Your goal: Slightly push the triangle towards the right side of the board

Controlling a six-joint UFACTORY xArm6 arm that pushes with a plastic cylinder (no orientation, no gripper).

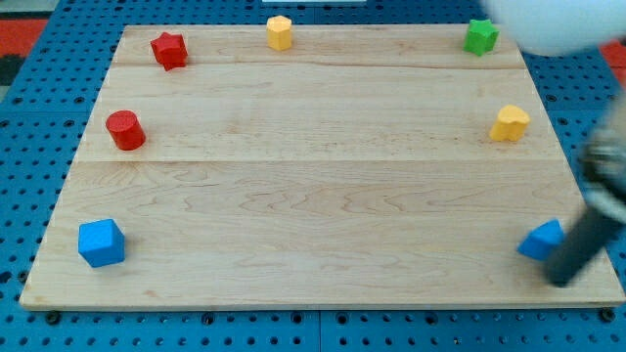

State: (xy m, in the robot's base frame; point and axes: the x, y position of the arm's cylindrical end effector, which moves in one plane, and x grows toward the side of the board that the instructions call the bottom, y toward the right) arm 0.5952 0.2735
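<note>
The blue triangle (541,240) lies near the board's bottom right corner. My tip (560,279) is at the lower end of the blurred dark rod, just right of and below the triangle, touching or almost touching its right edge. The rod hides part of the triangle's right side.
On the wooden board (323,196): a red star (169,50) top left, a yellow hexagon (280,32) top middle, a green star (480,36) top right, a yellow heart (510,123) right, a red cylinder (125,130) left, a blue cube (102,242) bottom left.
</note>
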